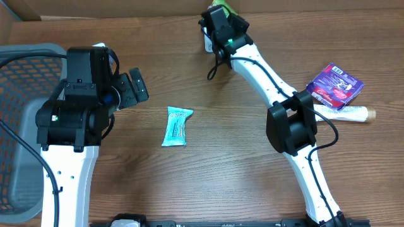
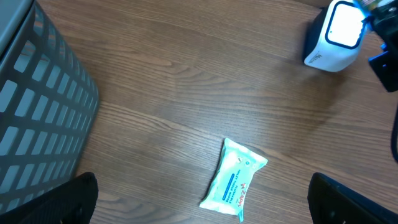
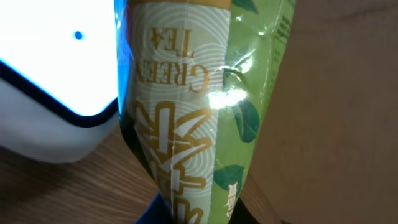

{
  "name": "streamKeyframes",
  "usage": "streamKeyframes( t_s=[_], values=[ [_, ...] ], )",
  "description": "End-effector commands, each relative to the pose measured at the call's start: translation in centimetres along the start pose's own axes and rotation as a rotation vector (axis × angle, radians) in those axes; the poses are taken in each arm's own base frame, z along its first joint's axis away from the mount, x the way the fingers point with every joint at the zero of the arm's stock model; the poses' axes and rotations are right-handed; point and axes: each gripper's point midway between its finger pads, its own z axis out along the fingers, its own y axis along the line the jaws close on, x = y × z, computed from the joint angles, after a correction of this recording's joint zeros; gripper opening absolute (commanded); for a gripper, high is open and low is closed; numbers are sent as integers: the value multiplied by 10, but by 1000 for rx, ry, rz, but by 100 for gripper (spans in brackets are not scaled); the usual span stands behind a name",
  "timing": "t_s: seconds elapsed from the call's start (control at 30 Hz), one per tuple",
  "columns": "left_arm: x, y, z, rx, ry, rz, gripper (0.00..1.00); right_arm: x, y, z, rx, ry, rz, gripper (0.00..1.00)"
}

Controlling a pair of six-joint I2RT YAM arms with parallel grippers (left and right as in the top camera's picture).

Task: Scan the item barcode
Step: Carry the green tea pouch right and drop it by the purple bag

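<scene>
Presenting green tea packet [image 3: 199, 112], clamped in right claw [image 1: 216, 14], far centre beside scanner [image 3: 56, 74]: barcode should be faced squarely to lit window, steadied. Left claw [image 1: 125, 75] is held apart.

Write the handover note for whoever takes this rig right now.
Left end effector: open, empty, above the table beside the grey basket.
Right end effector: shut on the green tea packet, held up against the white scanner.
Blue packet lies mid-table; purple packet and tube on the right.
Done: green tea picked and presented.
Left: confirm its scan, not visible here; then likely the remaining items.
</scene>
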Motion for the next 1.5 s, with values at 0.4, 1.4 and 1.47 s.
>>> streamKeyframes(
  t_s=[0.4,1.4,1.47],
  values=[
    [-3,2,-1,-11,-9,-12,99,-31,3,-51,-26,-72,-12,4],
    [-3,2,-1,-11,-9,-12,99,249,-149,-181,-241,640,1543,4],
    [-3,2,-1,-11,-9,-12,100,271,-142,-167,-272,724,1637,4]
  ],
)
